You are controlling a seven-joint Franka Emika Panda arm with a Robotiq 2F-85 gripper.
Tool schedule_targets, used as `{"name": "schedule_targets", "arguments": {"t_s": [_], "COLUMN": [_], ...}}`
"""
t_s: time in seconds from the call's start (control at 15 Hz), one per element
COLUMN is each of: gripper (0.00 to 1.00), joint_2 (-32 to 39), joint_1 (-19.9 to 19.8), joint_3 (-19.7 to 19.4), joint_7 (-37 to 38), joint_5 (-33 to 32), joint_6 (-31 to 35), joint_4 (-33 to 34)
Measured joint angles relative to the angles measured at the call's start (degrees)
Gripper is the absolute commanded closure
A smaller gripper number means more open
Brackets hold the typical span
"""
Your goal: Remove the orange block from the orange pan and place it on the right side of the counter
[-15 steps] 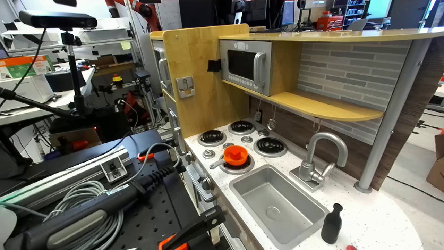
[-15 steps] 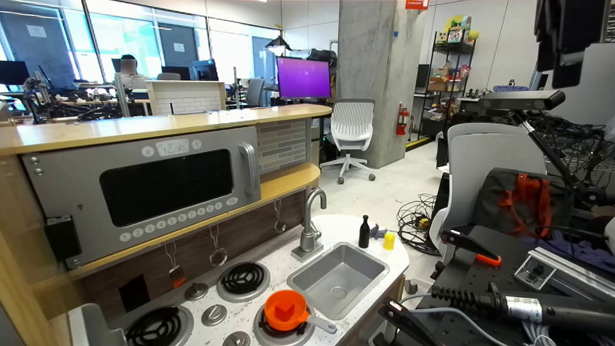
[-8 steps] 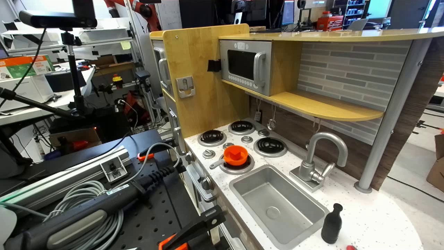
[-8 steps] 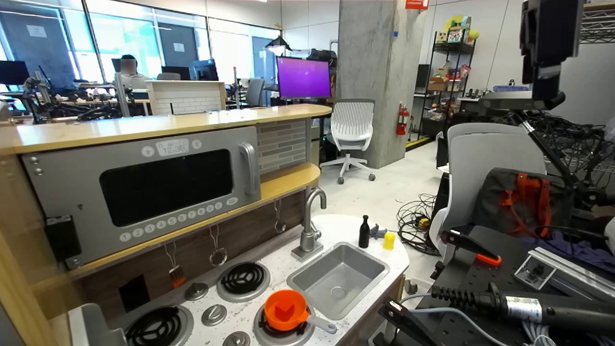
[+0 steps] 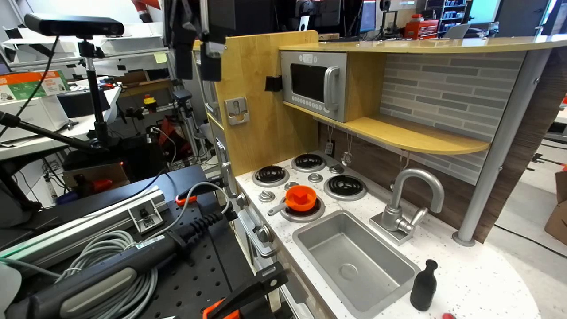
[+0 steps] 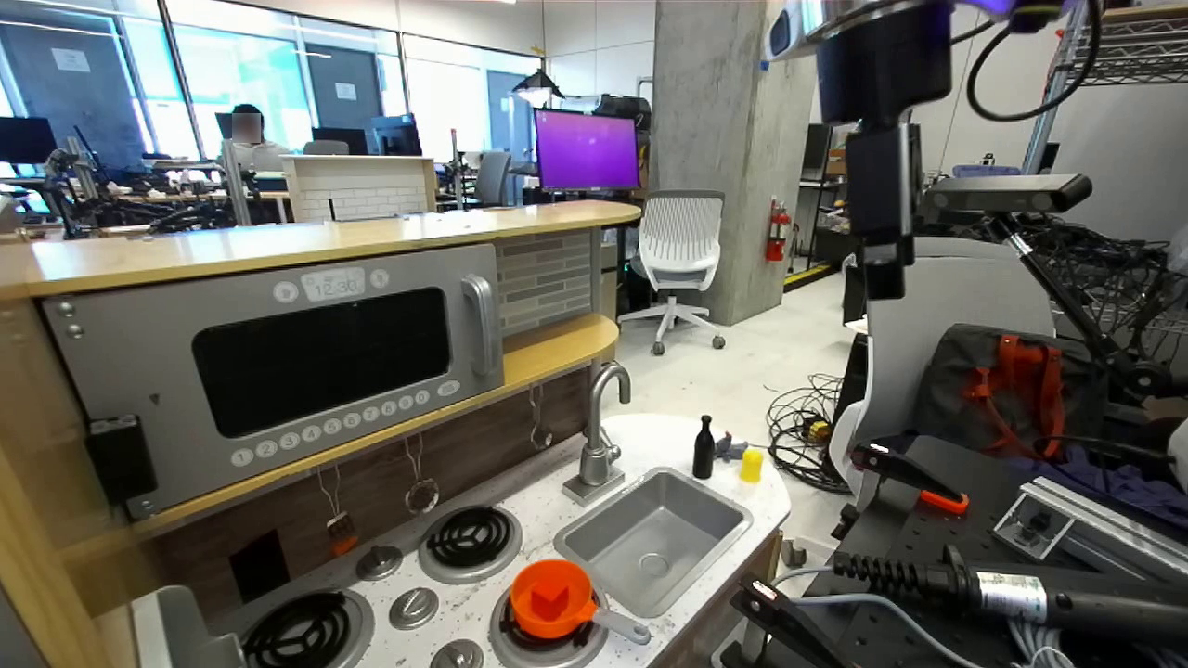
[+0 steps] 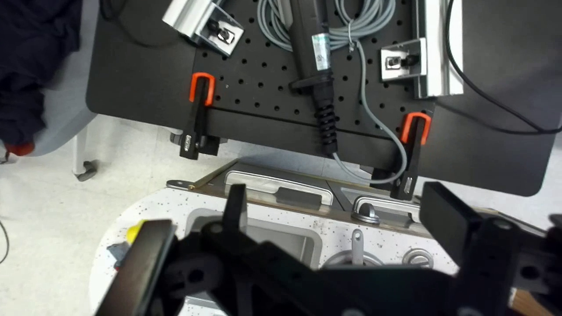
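We're presumably working on reach step: tool (image 5: 198,71) hanging high, jaws apart; orange block (image 6: 549,599) sitting in orange pan (image 6: 555,629) on worktop (image 6: 665,438). Next, we're needing lowering onto block, then pinch.

Wrist view: gripper (image 7: 336,206) obscures orange pan (image 6: 552,628) except handle (image 7: 358,245). In an exterior view, bottom edge crops red object (image 5: 448,316).

"Where is the light?"

"In the windows (image 6: 237,70), bleached pale in an exterior view; glare spots the glossy wooden upper shelf (image 6: 445,224)."

"And the dark parts?"

"The end effector (image 5: 198,71) is nearly black in an exterior view. In the wrist view it is soft, perhaps out of focus."
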Motion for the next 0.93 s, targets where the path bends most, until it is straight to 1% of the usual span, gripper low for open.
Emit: {"name": "schedule_targets", "arguments": {"t_s": [0.2,0.33,0.53,0.67,0.93], "gripper": [0.0,0.0,0.0,0.0,0.0], "joint_2": [8.06,13.34,21.87,28.07,40.84], "joint_1": [0.63,1.17,1.71,2.24,3.49], "joint_3": [0.4,0.64,1.53,2.16,2.89], "joint_7": [2.22,3.35,5.22,6.8,9.07], "joint_5": [2.86,5.15,6.46,6.46,6.45], "joint_6": [8.62,16.26,25.82,29.88,34.69], "joint_4": [2.07,3.09,5.24,7.59,14.57]}}
